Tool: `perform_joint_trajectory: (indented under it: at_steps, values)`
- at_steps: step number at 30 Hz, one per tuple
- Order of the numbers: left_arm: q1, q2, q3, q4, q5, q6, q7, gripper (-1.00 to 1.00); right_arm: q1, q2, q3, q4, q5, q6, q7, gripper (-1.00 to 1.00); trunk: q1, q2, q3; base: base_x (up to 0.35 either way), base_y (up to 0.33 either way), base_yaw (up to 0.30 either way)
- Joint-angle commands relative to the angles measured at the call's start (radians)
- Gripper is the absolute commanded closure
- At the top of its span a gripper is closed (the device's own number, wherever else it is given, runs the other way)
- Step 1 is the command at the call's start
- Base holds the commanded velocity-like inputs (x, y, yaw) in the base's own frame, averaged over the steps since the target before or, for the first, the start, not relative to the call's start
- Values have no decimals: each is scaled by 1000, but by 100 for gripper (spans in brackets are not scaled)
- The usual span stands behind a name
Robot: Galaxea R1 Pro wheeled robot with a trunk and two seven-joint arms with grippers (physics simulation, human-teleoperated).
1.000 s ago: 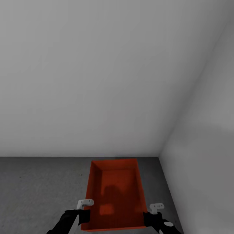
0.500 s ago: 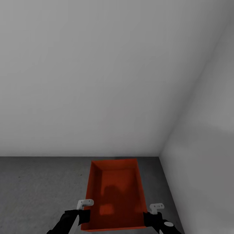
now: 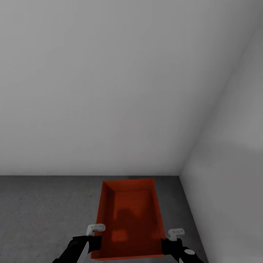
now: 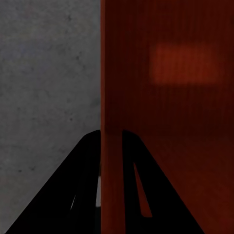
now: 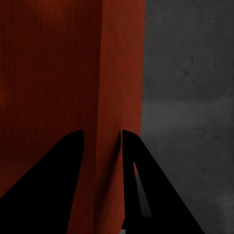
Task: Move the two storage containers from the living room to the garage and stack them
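One rust-red open-top storage container (image 3: 129,215) is in front of me in a corner of the garage, over the dark grey concrete floor (image 3: 44,212). My left gripper (image 3: 95,241) straddles its left long wall near the close end and is shut on that wall. My right gripper (image 3: 167,243) is shut on the right long wall. In the left wrist view the black fingers (image 4: 87,156) clamp the thin red container wall (image 4: 111,97). The right wrist view shows the same pinch on the container wall (image 5: 122,73). Whether the container rests on the floor or hangs just above it, I cannot tell.
A plain white-grey wall (image 3: 109,91) rises just beyond the container's far end. A second wall (image 3: 233,164) stands close on the right and meets it in a corner. Open concrete floor spreads to the left.
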Motion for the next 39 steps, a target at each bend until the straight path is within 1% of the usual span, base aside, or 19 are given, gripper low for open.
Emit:
perform_joint_trajectory:
  at_steps: [1,39]
  values:
    - [-1,-40,8,-26,-1,-68,-1,100,1,26,25,5,-4,-3,2,100,4,-8,-4,0,0,0]
    - [-1,-40,8,-26,-1,-68,-1,100,1,26,25,5,-4,-3,2,100,150,-274,-123,0,0,0]
